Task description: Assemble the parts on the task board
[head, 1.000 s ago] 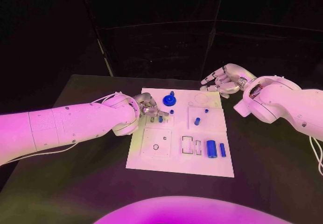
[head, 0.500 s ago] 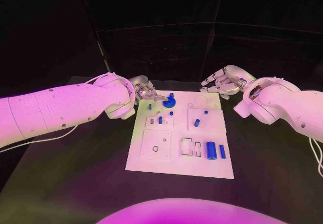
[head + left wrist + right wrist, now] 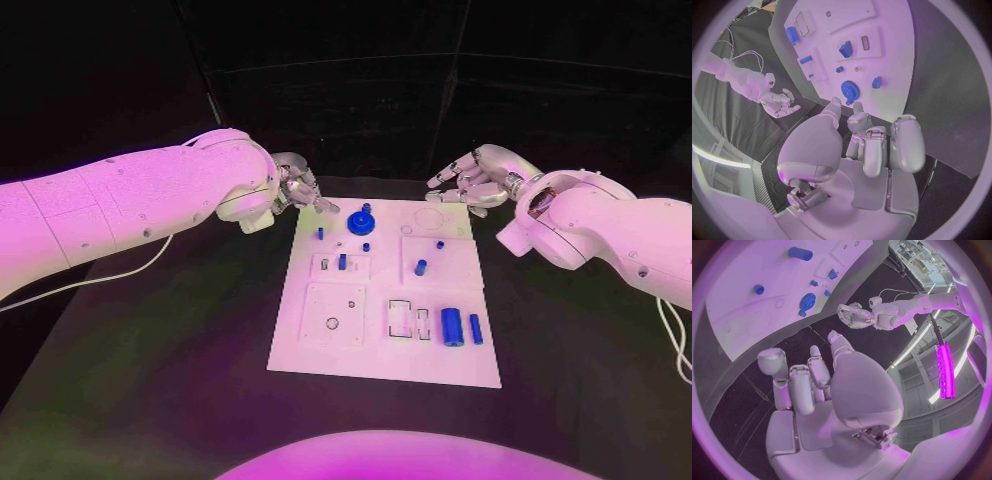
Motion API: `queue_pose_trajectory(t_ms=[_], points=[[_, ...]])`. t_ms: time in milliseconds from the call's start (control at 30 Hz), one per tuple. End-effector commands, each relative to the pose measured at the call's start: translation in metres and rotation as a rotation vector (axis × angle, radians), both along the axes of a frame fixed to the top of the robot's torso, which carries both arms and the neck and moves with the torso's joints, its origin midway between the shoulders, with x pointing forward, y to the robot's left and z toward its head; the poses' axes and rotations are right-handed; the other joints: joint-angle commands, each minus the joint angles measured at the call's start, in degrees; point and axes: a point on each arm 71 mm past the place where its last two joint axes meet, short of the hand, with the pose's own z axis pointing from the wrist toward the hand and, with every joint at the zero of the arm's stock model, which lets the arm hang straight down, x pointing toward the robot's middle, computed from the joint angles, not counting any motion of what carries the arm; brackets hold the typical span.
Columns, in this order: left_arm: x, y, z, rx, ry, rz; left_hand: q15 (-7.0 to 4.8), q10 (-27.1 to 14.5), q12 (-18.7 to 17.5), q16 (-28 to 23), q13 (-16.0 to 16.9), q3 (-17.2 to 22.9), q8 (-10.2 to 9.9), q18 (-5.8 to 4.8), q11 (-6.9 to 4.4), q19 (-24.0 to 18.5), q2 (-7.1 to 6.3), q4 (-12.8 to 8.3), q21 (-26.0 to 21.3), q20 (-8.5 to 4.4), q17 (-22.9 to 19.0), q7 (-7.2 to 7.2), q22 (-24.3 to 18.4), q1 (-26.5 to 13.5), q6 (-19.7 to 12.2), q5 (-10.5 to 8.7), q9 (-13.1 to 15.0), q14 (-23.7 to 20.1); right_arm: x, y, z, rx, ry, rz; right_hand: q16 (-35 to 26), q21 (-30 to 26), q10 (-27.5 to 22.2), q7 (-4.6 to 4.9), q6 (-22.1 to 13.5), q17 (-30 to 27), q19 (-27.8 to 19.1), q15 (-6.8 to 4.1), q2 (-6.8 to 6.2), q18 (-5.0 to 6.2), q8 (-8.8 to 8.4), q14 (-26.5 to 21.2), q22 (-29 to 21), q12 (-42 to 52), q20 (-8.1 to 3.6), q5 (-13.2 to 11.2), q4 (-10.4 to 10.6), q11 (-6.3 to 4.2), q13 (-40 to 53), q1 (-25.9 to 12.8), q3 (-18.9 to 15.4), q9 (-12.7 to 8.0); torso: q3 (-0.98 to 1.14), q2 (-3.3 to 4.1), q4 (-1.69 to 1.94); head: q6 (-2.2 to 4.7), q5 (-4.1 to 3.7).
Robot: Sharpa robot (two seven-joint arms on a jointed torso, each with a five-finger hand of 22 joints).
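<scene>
Black tabletop (image 3: 173, 340), white task board (image 3: 361, 345) lying flat in its middle.

Left robot hand (image 3: 299, 187) hovers off the board's far left corner, mostly above bare tabletop. Fingers loosely curled, nothing in them; left wrist view shows a fingertip reaching over the board edge, apart from every part.

Right robot hand (image 3: 469, 182) hangs off the far right corner, fingers partly spread and bent, holding nothing, not touching the board.

Blue cylinder (image 3: 453, 325), biggest part, lies near the board's right edge on the near half, well apart from both hands. Slim blue bar (image 3: 476, 324) just beside it.

Blue gear (image 3: 361, 221) stands at the far end, the part nearest the left robot hand, still a gap between. Small blue peg (image 3: 421, 267) mid-board, right of centre. Smaller blue bits (image 3: 342, 260) left of centre; shapes too small to make out.

Recesses in the board show as faint outlines; depth unclear.
</scene>
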Motion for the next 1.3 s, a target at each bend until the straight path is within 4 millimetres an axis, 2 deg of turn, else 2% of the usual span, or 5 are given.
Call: queue_pose_trajectory(t_ms=[33, 200, 400, 667, 1300], points=[[-0.001, -0.003, -0.004, 0.033, 0.100, -0.074, 0.34, 0.20, 0.07, 0.18, -0.06, -0.68, -0.72, 0.86, 0.40, -0.04, 1.07, 0.34, -0.18, 0.62, 15.09, 0.03, -0.10, -0.49, 0.79, 0.21, -0.81, 5.94, 0.000, 0.001, 0.002, 0.004, -0.012, -0.001, -0.20, -0.19, -0.48, -0.16, -0.19, 4.02, -0.30, -0.49, 0.18, 1.11, 0.39, 3.56, -0.03, -0.25, 0.14, 0.15, 0.12, -0.05, -0.09, -0.32, -0.07, -0.07, 0.04, -0.07, 0.00, 0.20, -0.09], [0.000, -0.008, -0.003, 0.037, 0.123, -0.099, 0.64, -2.10, -3.57, -0.81, -4.13, -1.11, -2.65, 1.80, 0.88, -1.69, 1.95, 0.45, -4.10, 0.96, 13.42, 0.50, -4.73, -0.05, 0.57, 0.21, -2.72, 5.44, 0.000, 0.001, 0.002, 0.004, -0.012, -0.001, -0.23, -0.20, -0.57, -0.17, -0.19, 3.98, -0.30, -0.50, 0.26, 1.11, 0.41, 3.55, -0.05, -0.35, 0.13, 0.24, 0.08, -0.06, -0.20, -0.18, -0.03, -0.07, 0.05, -0.11, 0.04, 0.37, -0.19], [-0.002, -0.017, -0.002, 0.019, 0.155, -0.132, 2.07, -9.75, -18.07, -13.17, -17.76, -0.33, -8.65, 5.77, 2.46, -8.57, 3.17, -0.83, -24.56, 2.29, -2.56, 2.18, -26.58, 2.31, -1.34, 0.23, -7.90, 0.46, 0.001, 0.002, 0.002, 0.005, -0.013, -0.001, -0.25, -0.24, -0.63, -0.18, -0.20, 3.95, -0.33, -0.51, 0.29, 1.12, 0.43, 3.55, -0.12, -0.42, 0.12, 0.31, 0.04, -0.07, -0.27, -0.06, -0.01, -0.07, 0.05, -0.15, 0.07, 0.47, -0.33], [-0.001, -0.030, 0.002, 0.116, 0.204, -0.222, 1.06, -0.75, -8.95, 0.18, -9.21, 2.19, -10.45, 1.02, 1.48, 1.70, 4.73, -1.76, -3.19, 1.23, 15.09, 1.48, -2.67, 3.14, 3.15, 0.25, -10.78, 5.94, 0.002, 0.004, 0.001, 0.004, -0.012, 0.000, -0.25, -0.24, -0.63, -0.18, -0.20, 3.95, -0.33, -0.51, 0.29, 1.12, 0.43, 3.55, -0.12, -0.42, 0.12, 0.31, 0.04, -0.07, -0.27, -0.06, -0.01, -0.07, 0.10, -0.12, 0.04, 0.61, -0.31], [0.015, -0.066, 0.002, 0.316, 0.256, -0.321, 0.76, 2.85, 0.42, 0.18, 0.64, 0.00, -9.81, 0.40, 1.05, 2.22, 3.80, -0.10, 0.02, 0.86, 15.09, 0.92, 1.11, -1.18, 4.60, 0.21, -9.98, 5.94, 0.003, 0.009, 0.001, 0.005, -0.011, 0.006, -0.31, -0.25, -0.62, -0.18, -0.21, 3.84, -0.33, -0.52, 0.30, 1.12, 0.45, 3.53, -0.13, -0.40, 0.12, 0.44, 0.01, -0.08, -0.25, 0.05, -0.02, -0.08, 0.06, -0.05, -0.10, 0.40, -0.09]])
